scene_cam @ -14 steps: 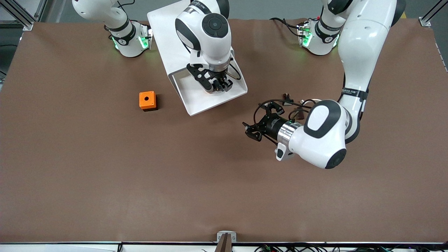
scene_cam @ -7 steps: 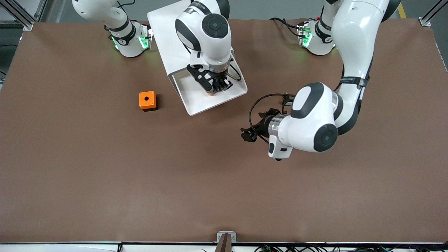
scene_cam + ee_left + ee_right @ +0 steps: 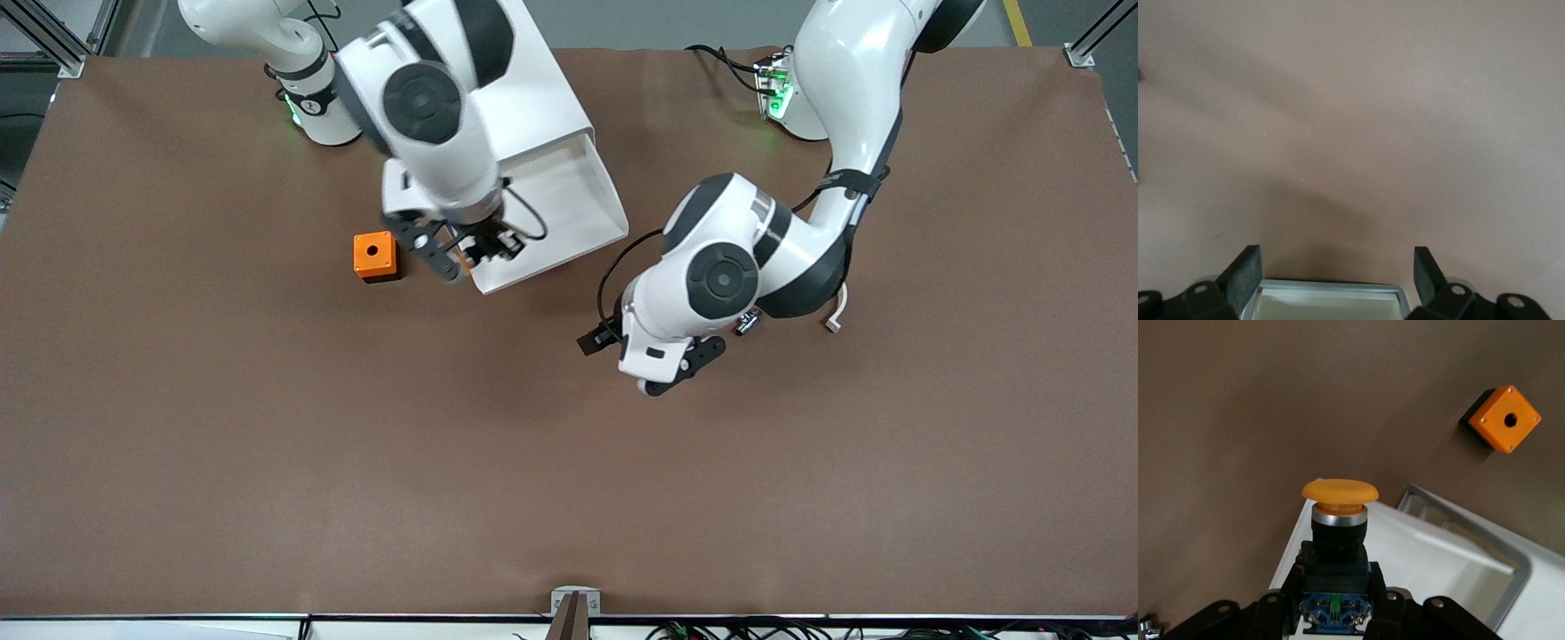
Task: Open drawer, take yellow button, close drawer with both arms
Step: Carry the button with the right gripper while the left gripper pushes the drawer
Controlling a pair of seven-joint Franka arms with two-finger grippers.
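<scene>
The drawer [image 3: 569, 200] stands pulled out of the white cabinet [image 3: 533, 89], and its inside shows bare. My right gripper [image 3: 469, 252] is shut on the button [image 3: 463, 259] and holds it over the drawer's front corner, the one toward the orange box. In the right wrist view the button [image 3: 1339, 520] shows its orange-yellow cap, black body and blue rear end between the right gripper's [image 3: 1337, 587] fingers, with the drawer [image 3: 1438, 550] under it. My left gripper [image 3: 594, 340] is open and empty, well up over bare table nearer to the front camera than the drawer. It also shows in the left wrist view [image 3: 1337, 273].
An orange box with a round hole [image 3: 374, 255] sits on the table beside the drawer, toward the right arm's end; it also shows in the right wrist view [image 3: 1505, 418]. A small white part [image 3: 833, 322] lies by the left arm.
My right gripper has risen out of the drawer with the button and moved toward the orange box. My left arm has turned its wrist, and its gripper has shifted a little nearer the front camera.
</scene>
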